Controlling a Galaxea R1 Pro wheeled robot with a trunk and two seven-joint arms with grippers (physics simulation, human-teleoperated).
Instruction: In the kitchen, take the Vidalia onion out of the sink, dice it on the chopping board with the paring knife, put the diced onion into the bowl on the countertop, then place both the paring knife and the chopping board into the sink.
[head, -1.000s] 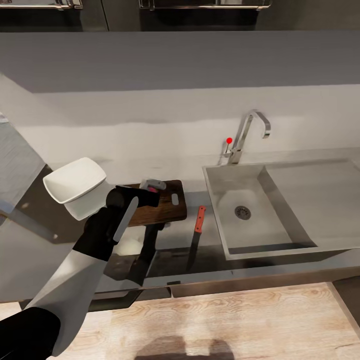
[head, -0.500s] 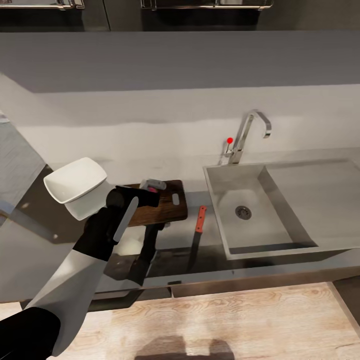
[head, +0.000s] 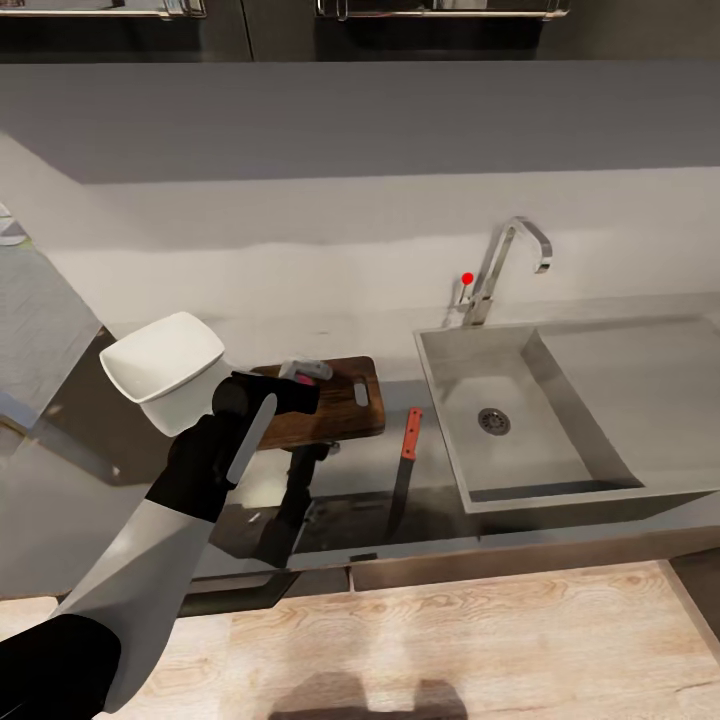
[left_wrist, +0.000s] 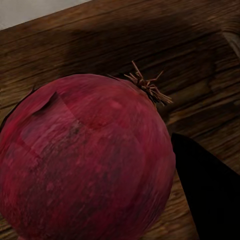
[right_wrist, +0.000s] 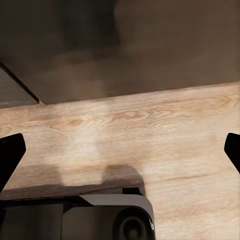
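Left claw (head: 305, 372): closed around onion (left_wrist: 85, 155) over chopping board (head: 340, 415) | Right claw (right_wrist: 120, 150): fingers wide apart, holding nothing, above wood floor (right_wrist: 165, 125) | Knife (head: 405, 455): on countertop (head: 440, 515), 3 o'clock of board | Bowl (head: 165, 365): 9 o'clock of board | Sink (head: 520, 420): 3 o'clock of knife

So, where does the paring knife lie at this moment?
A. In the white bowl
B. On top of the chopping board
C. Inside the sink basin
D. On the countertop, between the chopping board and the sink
D: the paring knife lies flat on the countertop, with the chopping board on one side and the sink on the other.
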